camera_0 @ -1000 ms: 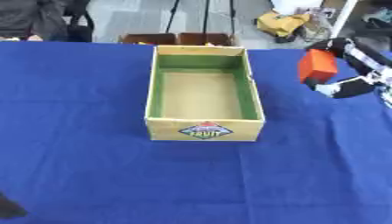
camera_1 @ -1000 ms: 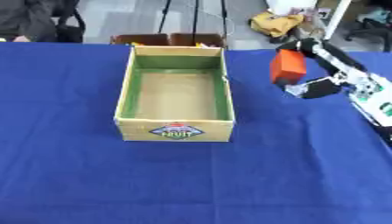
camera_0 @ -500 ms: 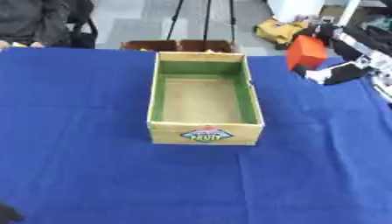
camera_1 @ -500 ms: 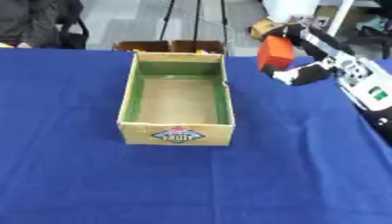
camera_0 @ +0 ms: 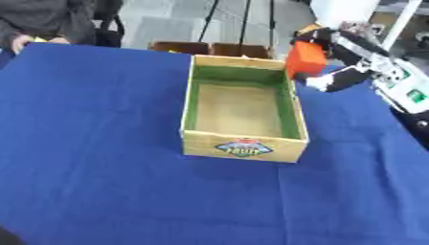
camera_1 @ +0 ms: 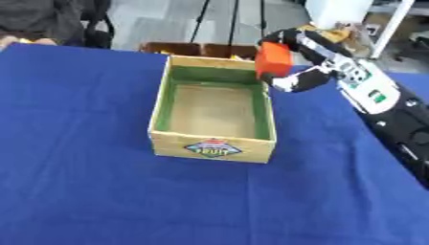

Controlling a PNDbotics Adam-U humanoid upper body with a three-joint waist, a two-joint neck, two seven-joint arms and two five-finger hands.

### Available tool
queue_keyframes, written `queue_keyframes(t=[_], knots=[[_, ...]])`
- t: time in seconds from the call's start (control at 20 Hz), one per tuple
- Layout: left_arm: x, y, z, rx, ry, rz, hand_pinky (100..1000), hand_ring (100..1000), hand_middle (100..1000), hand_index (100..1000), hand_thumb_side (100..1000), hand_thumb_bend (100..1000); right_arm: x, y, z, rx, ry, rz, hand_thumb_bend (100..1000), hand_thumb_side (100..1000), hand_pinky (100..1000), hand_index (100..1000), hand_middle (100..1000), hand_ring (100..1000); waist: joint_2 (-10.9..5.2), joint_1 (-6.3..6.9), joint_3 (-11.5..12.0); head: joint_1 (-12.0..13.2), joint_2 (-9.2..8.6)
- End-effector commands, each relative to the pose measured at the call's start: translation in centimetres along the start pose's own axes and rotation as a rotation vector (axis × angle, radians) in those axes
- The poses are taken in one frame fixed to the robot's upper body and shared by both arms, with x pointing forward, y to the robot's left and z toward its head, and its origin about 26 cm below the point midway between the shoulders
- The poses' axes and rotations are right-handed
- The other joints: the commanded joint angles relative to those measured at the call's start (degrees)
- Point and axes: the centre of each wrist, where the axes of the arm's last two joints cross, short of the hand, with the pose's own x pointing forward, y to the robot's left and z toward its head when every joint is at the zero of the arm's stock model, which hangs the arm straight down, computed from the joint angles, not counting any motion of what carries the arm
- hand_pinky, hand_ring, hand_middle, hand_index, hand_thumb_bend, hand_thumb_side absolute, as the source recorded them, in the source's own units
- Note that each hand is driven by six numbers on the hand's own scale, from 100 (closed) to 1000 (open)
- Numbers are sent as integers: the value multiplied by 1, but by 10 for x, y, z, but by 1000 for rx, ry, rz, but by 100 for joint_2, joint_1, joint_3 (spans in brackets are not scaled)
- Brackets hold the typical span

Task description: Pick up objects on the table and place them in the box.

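An open cardboard box (camera_0: 242, 144) with a green lining and a fruit label on its front stands in the middle of the blue table; its floor is bare. My right hand (camera_1: 300, 79) comes in from the right, fingers curled round an orange-red block (camera_1: 272, 59). The block hangs in the air just above the box's far right corner. A dark bit of my left hand shows at the left eye view's bottom left corner.
The blue cloth (camera_0: 92, 158) covers the whole table. A low brown crate (camera_0: 209, 48) sits just beyond the far edge behind the box. A person in dark clothes (camera_0: 46, 21) stands at the far left corner. My right forearm (camera_1: 394, 112) crosses the table's right side.
My right hand has carried the orange-red block up and leftward, from beside the box's right wall to above its far right corner. The camera has also shifted.
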Motion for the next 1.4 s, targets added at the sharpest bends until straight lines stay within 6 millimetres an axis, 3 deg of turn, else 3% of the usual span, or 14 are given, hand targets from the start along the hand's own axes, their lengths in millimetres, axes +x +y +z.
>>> queue_keyframes(t=[0.05,0.25,0.95,1.05,1.1,1.15,1.25,1.4], knots=[[5,1,-5,-15,-14,-16,616,545,408,594,1000,337,3,-7,-8,19,-14,43,100,176,747,743,381,493,-68,-3,63,-56,-62],[6,0,-8,-24,-17,-14,617,545,407,594,1000,341,0,4,-19,51,-24,53,100,154,750,750,392,509,-27,-50,174,-86,-30],[7,-2,-14,-35,-26,-15,617,543,403,593,1000,350,-13,45,-36,171,-31,129,100,120,751,768,411,527,110,-90,234,-105,14],[7,-3,-15,-36,-27,-15,617,543,403,592,1000,352,-14,49,-38,189,-37,139,100,100,755,777,424,543,117,-91,227,-106,19],[7,-3,-15,-37,-28,-14,617,543,402,592,1000,354,-13,51,-39,202,-43,146,100,100,765,800,463,595,120,-93,220,-104,15],[7,-3,-15,-36,-27,-14,617,543,402,592,1000,355,-13,53,-40,214,-54,154,100,154,776,815,502,644,121,-95,212,-99,11],[7,-3,-15,-35,-26,-13,617,543,402,592,1000,357,-11,53,-42,227,-81,169,100,435,825,857,635,783,118,-100,190,-91,-3],[7,-3,-16,-35,-25,-12,617,543,402,592,1000,358,-10,50,-41,216,-107,180,303,607,887,900,779,893,109,-101,159,-83,-21]])
